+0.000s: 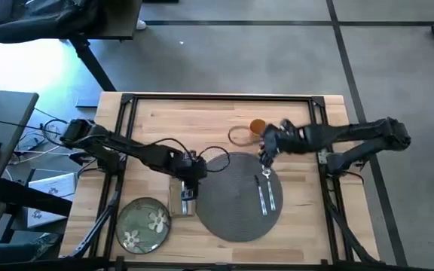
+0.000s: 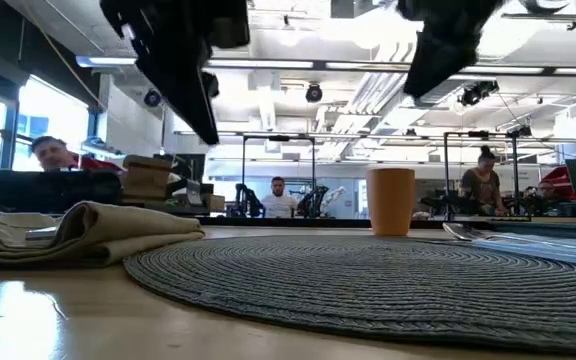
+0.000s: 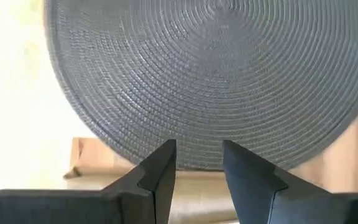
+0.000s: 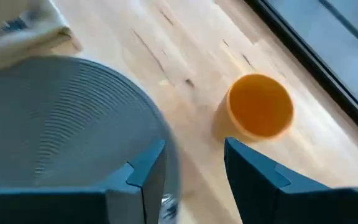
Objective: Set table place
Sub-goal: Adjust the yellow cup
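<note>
1. From above, we are seeing the round grey placemat lying in the middle of the wooden surface, with silver cutlery resting on its right part. The green plate is sitting at the near left corner, the tan napkin between plate and mat. Our left hand is hovering over the napkin by the mat's left edge; our right hand is hanging over the mat's far edge, just beside the orange cup.
2. At surface level, we are seeing the cup standing upright beyond the mat, the napkin folded at left, and people sitting in the room behind.
3. Through the left wrist, we are watching our fingers standing apart, gripping nothing, above the mat's rim.
4. Through the right wrist, our fingers are likewise apart and empty, the cup ahead of them.
</note>
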